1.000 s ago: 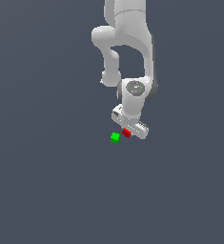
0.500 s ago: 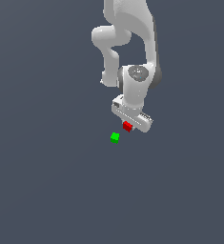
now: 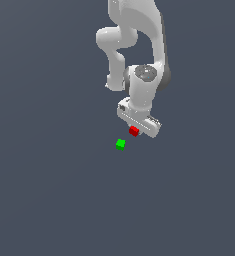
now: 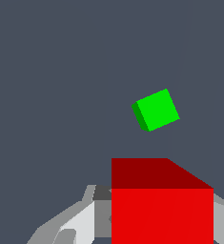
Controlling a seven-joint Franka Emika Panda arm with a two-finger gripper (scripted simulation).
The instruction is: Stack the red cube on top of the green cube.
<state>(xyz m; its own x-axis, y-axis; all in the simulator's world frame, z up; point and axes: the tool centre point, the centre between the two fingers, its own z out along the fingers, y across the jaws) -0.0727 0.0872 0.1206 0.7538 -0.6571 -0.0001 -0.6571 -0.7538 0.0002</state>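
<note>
Gripper [image 3: 136, 129] is clamped on the red cube [image 3: 134, 131], cube riding between the fingers, clear of the floor [image 3: 49, 200] by the look of it. Green cube [image 3: 120, 144] sits alone on the floor, near but not touching, off toward the exterior view's left and a bit nearer the camera than the red one. That's the relation that counts: red isn't over green yet, so I'd say the carry needs a short sideways shift that way before any lowering. Wrist cam agrees: red cube [image 4: 162, 209] fills the foreground between the fingers [image 4: 75, 224], green cube [image 4: 156, 110] well apart beyond it, seen from above. Note green looks turned relative to red's faces in the wrist view, so edges don't line up; prob needs a bit of wrist rotation, or the stack ends up skewed. Both cubes same size, no long axis to speak of, so centring matters more than approach dir. Nothing else on the floor, nothing in the path. Main risk as I judge it: off-centre release and red tips off.
</note>
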